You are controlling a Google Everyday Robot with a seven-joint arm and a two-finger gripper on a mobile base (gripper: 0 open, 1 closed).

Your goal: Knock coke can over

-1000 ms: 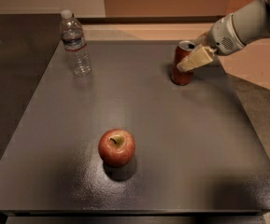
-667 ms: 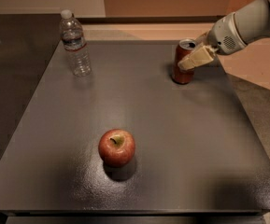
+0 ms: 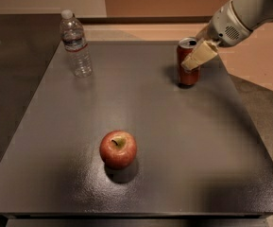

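The coke can (image 3: 187, 72) is a small red can with a silver top. It stands upright at the far right of the dark table (image 3: 174, 141). My gripper (image 3: 197, 56) comes in from the upper right on a white arm. Its cream finger lies across the can's upper right side and hides part of it.
A clear plastic water bottle (image 3: 75, 44) stands upright at the far left of the table. A red apple (image 3: 118, 149) sits in the near middle. The table's right edge runs to the right of the can, with floor beyond it.
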